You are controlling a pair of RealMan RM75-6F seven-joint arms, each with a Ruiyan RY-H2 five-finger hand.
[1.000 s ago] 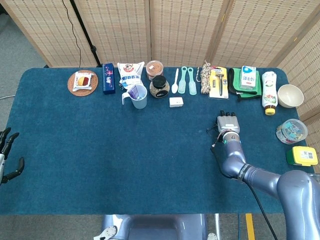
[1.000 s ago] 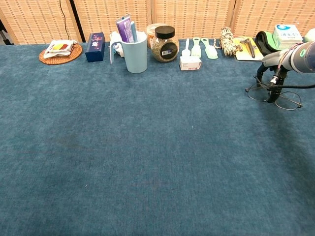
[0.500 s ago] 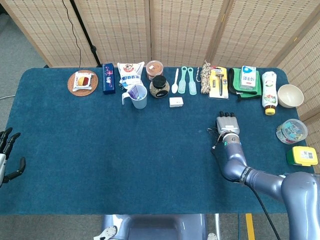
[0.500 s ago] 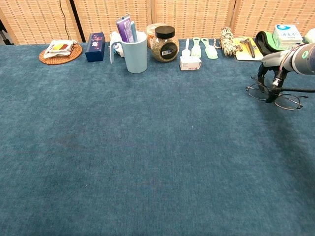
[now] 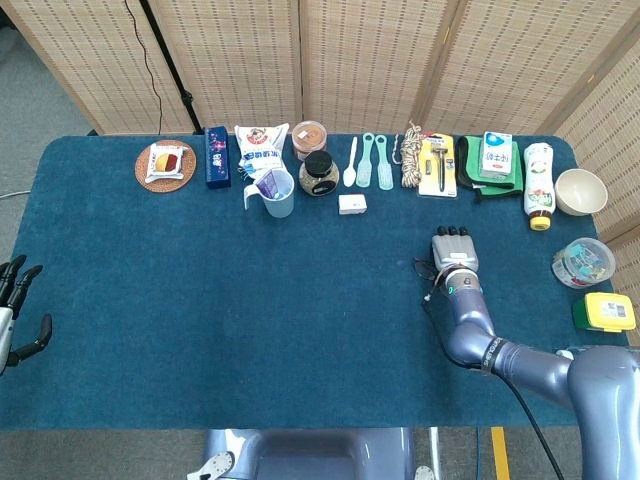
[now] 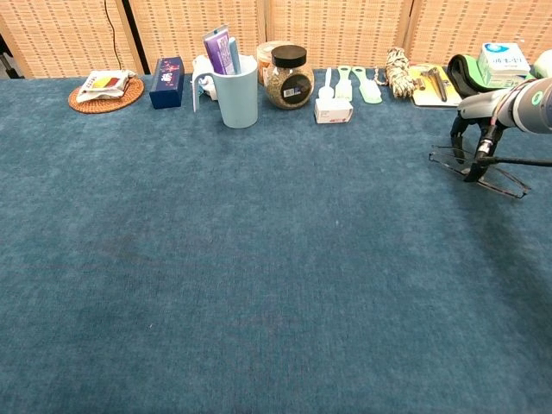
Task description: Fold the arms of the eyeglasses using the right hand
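Now finds the eyeglasses [image 6: 500, 179] on the blue table [image 6: 259, 285], out toward three o'clock from its middle and well short of the row of goods along the far edge. Shows them tipped low, the lenses seen nearly edge-on and the robot arm's dark cable reaching away toward three o'clock past the picture's edge.

Puts the right hand [image 6: 483, 129] directly over them, palm down, dark fingertips [image 6: 472, 171] dropped onto the frame. Looks like a hold meant to set the already folded glasses down, which would explain coming from above instead of from the side. Cannot tell whether those fingers truly pinch the frame or only press on it; from the head camera sees only the back of the hand [image 5: 455, 252] with thin wire showing at its eight o'clock.

Leaves the left hand [image 5: 15, 310] idle at nine o'clock on the table's edge, fingers spread and holding nothing, sensible since the job belongs to the other side.

Further out, at twelve o'clock from the glasses, has a coil of rope [image 6: 398, 71]; toward ten o'clock, a jar [image 6: 288, 78] and a pale cup [image 6: 237, 90].

Against a second ago: showed both lenses then as open rings facing the chest camera, and has since rocked the frame down flat, with the hand barely shifted.
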